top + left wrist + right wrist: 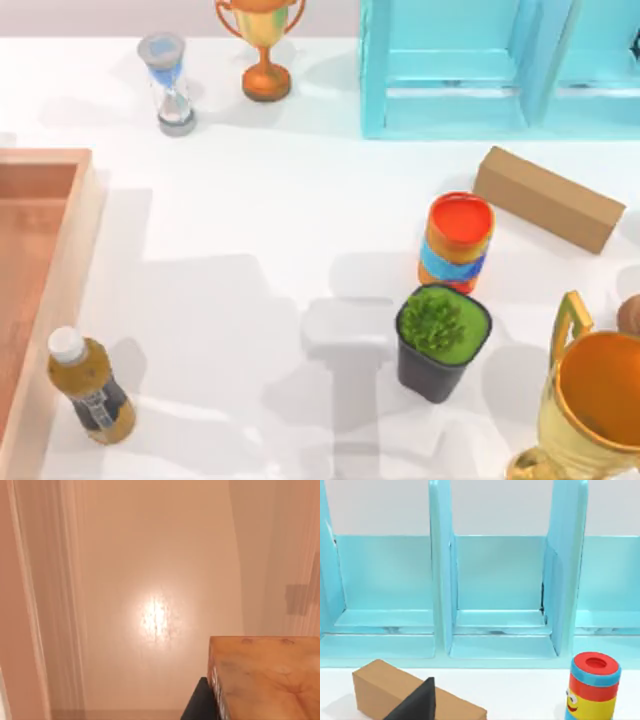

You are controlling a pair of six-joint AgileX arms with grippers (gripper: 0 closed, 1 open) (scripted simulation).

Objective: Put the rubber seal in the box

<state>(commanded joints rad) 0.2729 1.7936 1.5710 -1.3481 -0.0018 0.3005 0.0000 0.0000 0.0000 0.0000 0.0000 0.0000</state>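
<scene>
In the left wrist view the rubber seal (pixel 265 680), a reddish-brown block with lighter speckles, hangs close to the camera over the box's salmon floor (pixel 150 580). One dark finger (pixel 197 707) of my left gripper presses against its side; the gripper is shut on it. In the top view the box (pixel 75 260) lies at the table's left edge, with light-wood walls, partly cut off. The right wrist view shows one dark finger (pixel 417 702) of my right gripper, which is open and holds nothing, facing the tan block (pixel 380 685) and the turquoise shelf unit (pixel 495 595).
A juice bottle (pixel 88 388) stands just outside the box's right wall. An hourglass (pixel 170 85) and a small trophy (pixel 263 45) stand at the back. The striped can (pixel 457 240), potted plant (pixel 442 340), tan block (pixel 548 198) and big gold trophy (pixel 595 410) crowd the right side.
</scene>
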